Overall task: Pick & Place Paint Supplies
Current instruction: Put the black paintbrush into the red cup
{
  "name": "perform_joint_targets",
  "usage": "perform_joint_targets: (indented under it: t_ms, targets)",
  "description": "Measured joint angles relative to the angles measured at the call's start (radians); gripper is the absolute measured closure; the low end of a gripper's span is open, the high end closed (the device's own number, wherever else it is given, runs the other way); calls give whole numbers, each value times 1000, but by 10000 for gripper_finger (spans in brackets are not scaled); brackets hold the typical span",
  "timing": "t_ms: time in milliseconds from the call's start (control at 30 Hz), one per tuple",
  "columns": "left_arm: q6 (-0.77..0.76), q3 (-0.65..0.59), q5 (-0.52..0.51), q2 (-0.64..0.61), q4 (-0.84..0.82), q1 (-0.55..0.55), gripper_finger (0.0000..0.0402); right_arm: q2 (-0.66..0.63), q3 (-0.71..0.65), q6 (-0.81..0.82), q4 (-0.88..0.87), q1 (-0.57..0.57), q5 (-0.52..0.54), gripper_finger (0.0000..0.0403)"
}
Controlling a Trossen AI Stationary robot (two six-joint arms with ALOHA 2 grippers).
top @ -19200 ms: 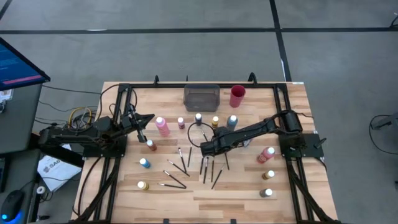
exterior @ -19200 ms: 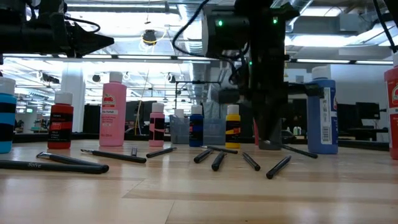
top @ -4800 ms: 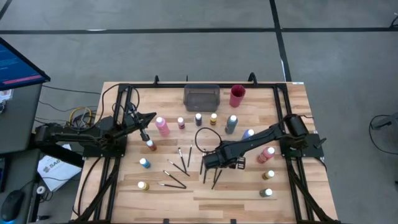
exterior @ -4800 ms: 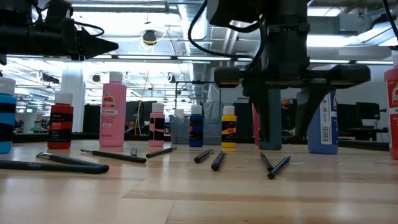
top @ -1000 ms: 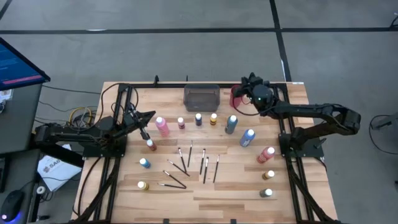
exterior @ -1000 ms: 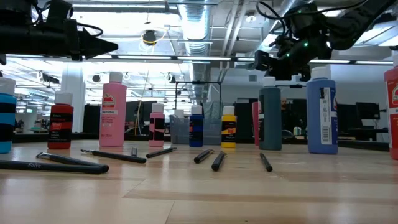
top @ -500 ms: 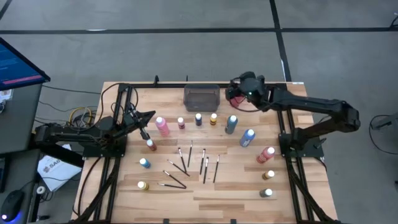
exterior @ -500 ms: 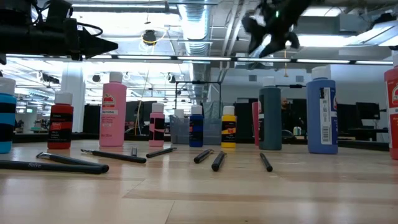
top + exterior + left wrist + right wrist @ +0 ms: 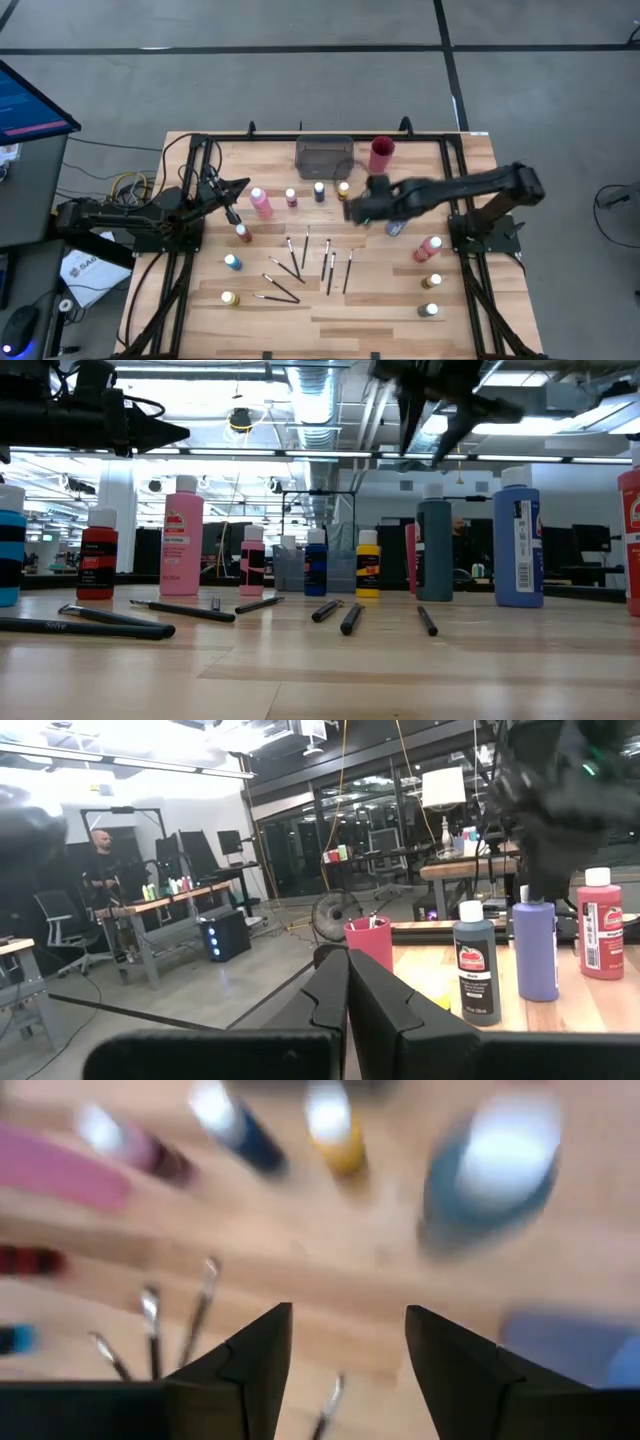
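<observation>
Several thin dark brushes (image 9: 312, 262) lie loose on the middle of the wooden table. Small paint bottles stand around them: a pink one (image 9: 261, 202), a yellow one (image 9: 344, 190) and a teal one (image 9: 488, 1172). My right gripper (image 9: 352, 211) hovers open above the table between the bottle row and the brushes, with nothing between its fingers (image 9: 262, 1348). It shows high up in the low view (image 9: 430, 420). At the left, my left gripper (image 9: 232, 213) waits shut and above the table, its fingers (image 9: 350, 992) together.
A red cup (image 9: 382, 153) and a grey tray (image 9: 324, 156) stand at the far edge. More bottles stand on the right (image 9: 428, 247) and the near left (image 9: 231, 297). A black cable loop (image 9: 322, 215) hangs from my right arm. The table's near strip is bare wood.
My right gripper has swung from above the red cup at the far edge toward the table's left and near side. It now stands over the gap between the bottle row and the brushes. Bottles and brushes have stayed put.
</observation>
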Motion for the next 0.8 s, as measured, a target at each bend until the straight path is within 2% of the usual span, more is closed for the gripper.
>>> perform_joint_targets:
  t_ms: [133, 267, 800]
  targets:
    - [0, 0, 0, 2, 1, 0, 399, 118, 0, 134, -7, 37, -108, 204]
    - [0, 0, 0, 6, 0, 0, 399, 214, -1, 143, 11, 29, -219, 200]
    - [0, 0, 3, 18, 2, 0, 399, 397, 0, 64, 195, -4, -355, 213]
